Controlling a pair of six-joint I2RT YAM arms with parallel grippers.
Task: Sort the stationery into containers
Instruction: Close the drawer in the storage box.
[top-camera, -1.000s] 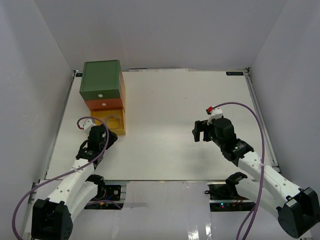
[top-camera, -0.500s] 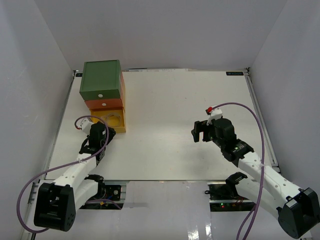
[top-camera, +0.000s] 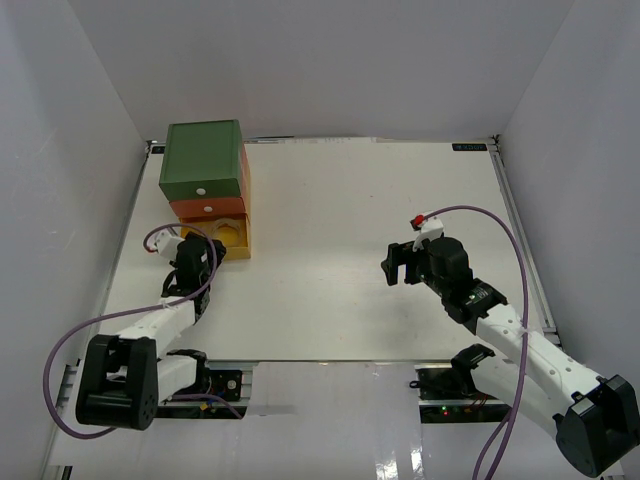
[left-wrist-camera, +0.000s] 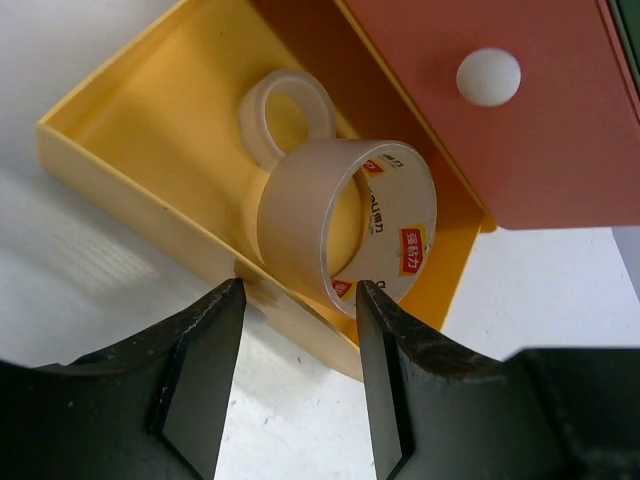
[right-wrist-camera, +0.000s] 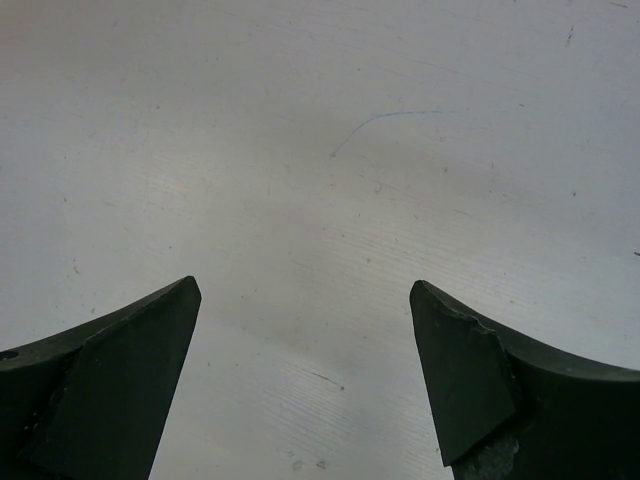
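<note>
The chest stands at the back left, with a green top (top-camera: 203, 160), an orange middle drawer (left-wrist-camera: 530, 160) and a yellow bottom drawer (left-wrist-camera: 120, 165) pulled partly out. Inside the yellow drawer a grey tape roll (left-wrist-camera: 295, 210) lies flat, with a small clear tape ring (left-wrist-camera: 255, 115) behind it. My left gripper (left-wrist-camera: 297, 300) is open just outside the yellow drawer's front wall, nothing between its fingers. My right gripper (right-wrist-camera: 305, 300) is wide open over bare table, at mid right (top-camera: 398, 263) in the top view. No markers or pens are in view.
White walls close in the table (top-camera: 350, 200) on the left, back and right. The orange drawer's white knob (left-wrist-camera: 488, 77) is just above the tape roll. The left arm's purple cable (top-camera: 160, 236) loops beside the chest.
My left gripper has moved back toward the chest, and the yellow drawer now sticks out less than before. The right arm has barely shifted.
</note>
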